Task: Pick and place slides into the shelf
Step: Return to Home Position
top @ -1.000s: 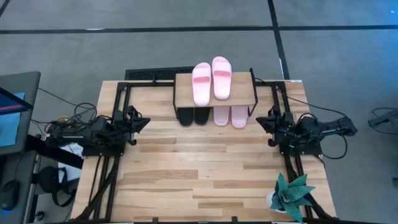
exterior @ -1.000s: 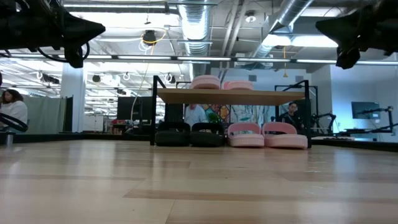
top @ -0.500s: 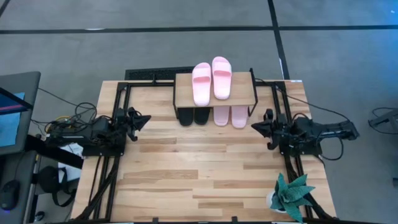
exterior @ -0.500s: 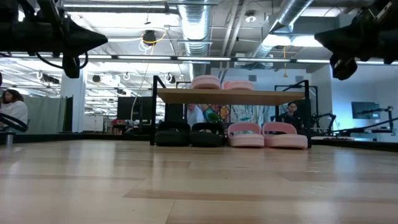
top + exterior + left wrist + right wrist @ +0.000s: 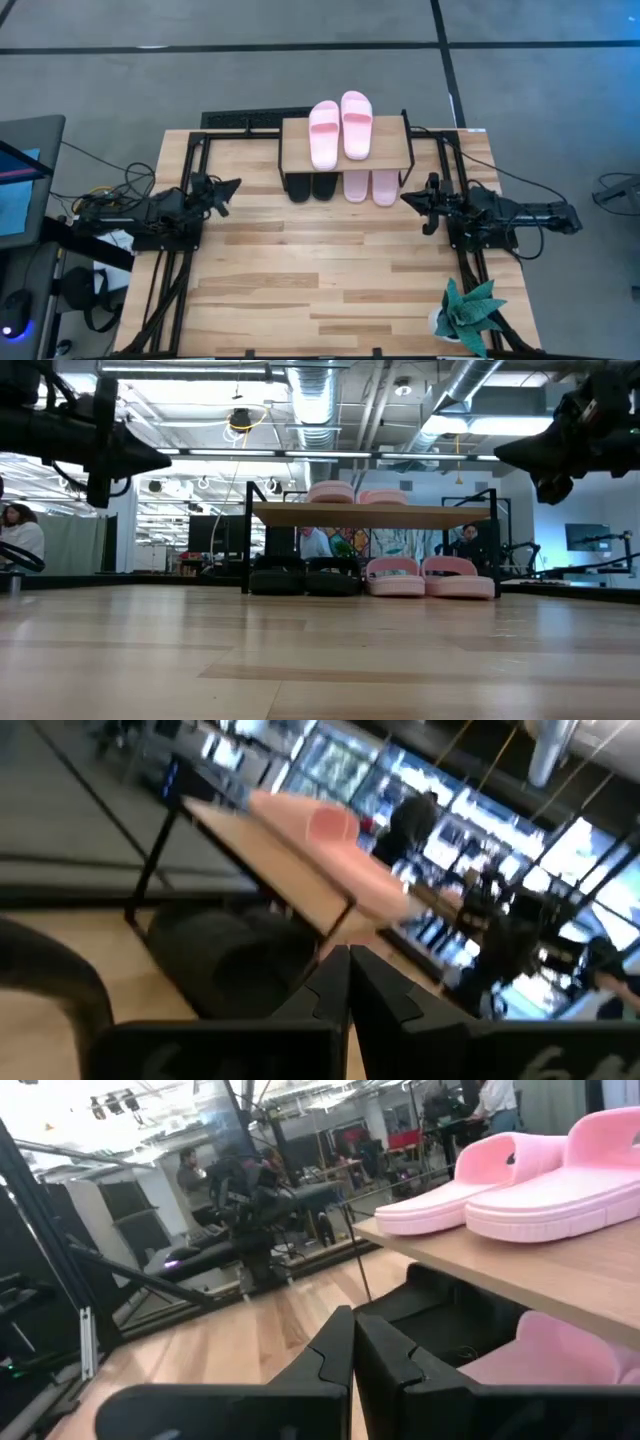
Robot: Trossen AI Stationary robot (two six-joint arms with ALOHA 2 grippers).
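Note:
The shelf stands at the table's far middle. Two pink slides lie side by side on its top board. Under the board, two black slides and two pink slides rest with their soles on the table. My left gripper hovers shut over the table's left side and points toward the shelf. My right gripper hovers shut over the right side, just off the shelf's right legs. Each wrist view shows the fingers closed on nothing: left gripper, right gripper.
A potted green plant stands at the table's near right corner. Black frame rails run along the left and right sides. Bare tabletop spreads between the arms and the near edge. People sit in the room behind.
Both grippers have sunk a little and tipped from slanting down to level. My left gripper has rolled and turned its tip toward the shelf. My right gripper has swung and reached slightly toward the table's middle. Both have stayed shut. The slides have not moved.

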